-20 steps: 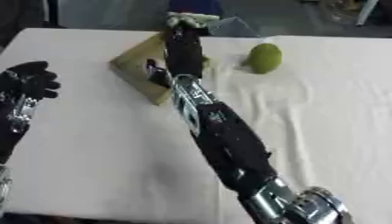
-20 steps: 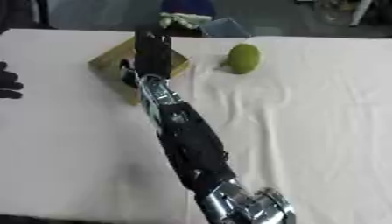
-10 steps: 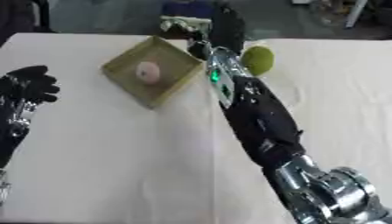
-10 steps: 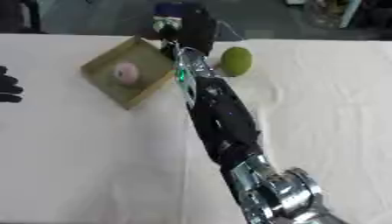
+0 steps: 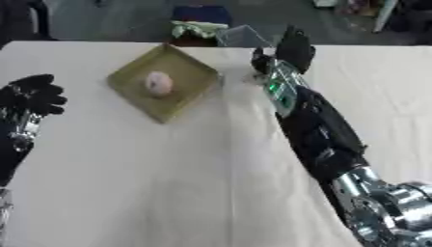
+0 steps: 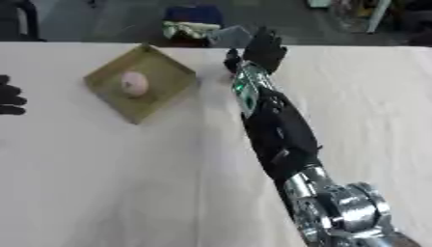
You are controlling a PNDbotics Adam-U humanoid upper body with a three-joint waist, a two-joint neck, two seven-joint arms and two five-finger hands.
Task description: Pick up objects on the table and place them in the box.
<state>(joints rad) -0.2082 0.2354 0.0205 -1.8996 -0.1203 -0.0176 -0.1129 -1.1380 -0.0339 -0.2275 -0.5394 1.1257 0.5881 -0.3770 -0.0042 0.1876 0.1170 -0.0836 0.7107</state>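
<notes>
An olive-coloured open box [image 5: 192, 91] sits turned like a diamond at the far middle of the white table. A pale pink rounded object [image 5: 158, 83] lies inside it. My right arm reaches far across the table. My right hand [image 5: 292, 48] hovers to the right of the box near the far edge, open, with the fingers pointing away. The green fruit does not show; the spot where it lay is covered by this hand. My left hand [image 5: 30, 95] rests open at the left edge, fingers pointing right, holding nothing.
Beyond the far table edge lie a blue and green bundle [image 5: 198, 23] and a clear container [image 5: 240, 34]. The white tablecloth [image 5: 152, 183] spreads bare in front of the box and to the right of my arm.
My right arm has swung right, from above the box to the spot of the green fruit, which the hand now hides. The pink object shows in the box. The left hand stays.
</notes>
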